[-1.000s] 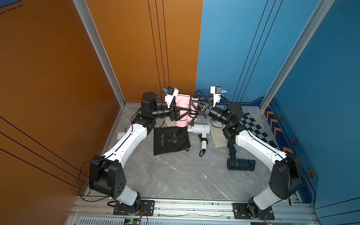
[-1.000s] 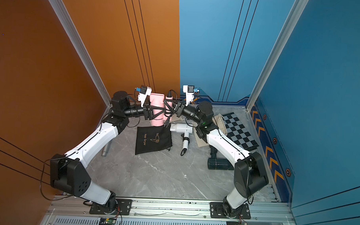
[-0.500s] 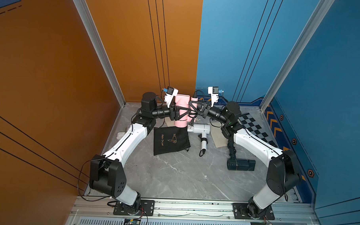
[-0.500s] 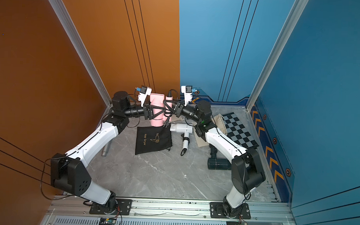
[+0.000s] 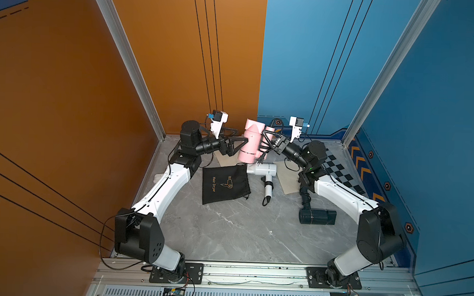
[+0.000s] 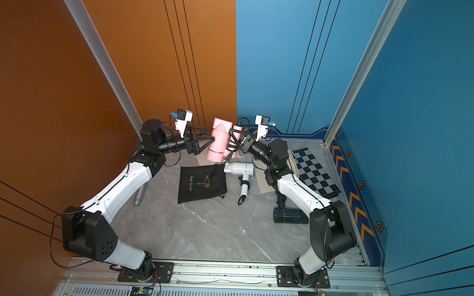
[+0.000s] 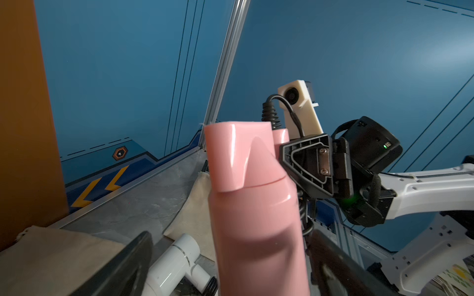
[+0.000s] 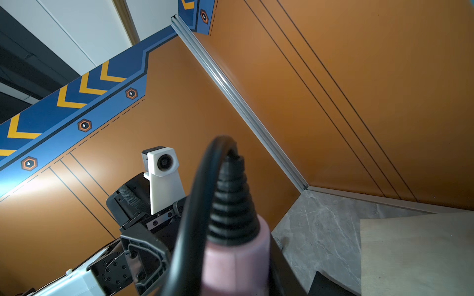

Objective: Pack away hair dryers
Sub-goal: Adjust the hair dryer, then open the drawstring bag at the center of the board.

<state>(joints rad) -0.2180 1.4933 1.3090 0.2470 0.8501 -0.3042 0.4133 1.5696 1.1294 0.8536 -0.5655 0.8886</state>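
pink hair dryer (image 5: 251, 143) is up in the air over the middle of the tabletop's (image 5: 241, 235) far edge, barrel near upright, nozzle end up. right gripper (image 5: 267, 141) has its fingers pinched on the dryer's handle (image 8: 236, 258). black cord (image 8: 195, 205) loops off the handle end, right at the right wrist lens. left gripper (image 5: 243, 137) sits around the barrel with fingers spread. in the left wrist view one finger (image 7: 123, 264) stands clear of the barrel and the other is just beside it, can't tell if it touches. the cord plug hangs just above the white hair dryer (image 5: 262, 170), which lies flat near the middle of the far edge. black pouch (image 5: 225, 184) lies flat just left of it. dark teal hair dryer (image 5: 317, 217) lies near the right edge, handle partly under the right arm. beige pouch (image 5: 223, 159) lies below the left gripper, second beige pouch (image 5: 289, 179) beside the right arm. checkered mat (image 6: 313, 173) is at the far right corner. silver rod (image 6: 140, 195) is near the left edge, partly under the left arm.
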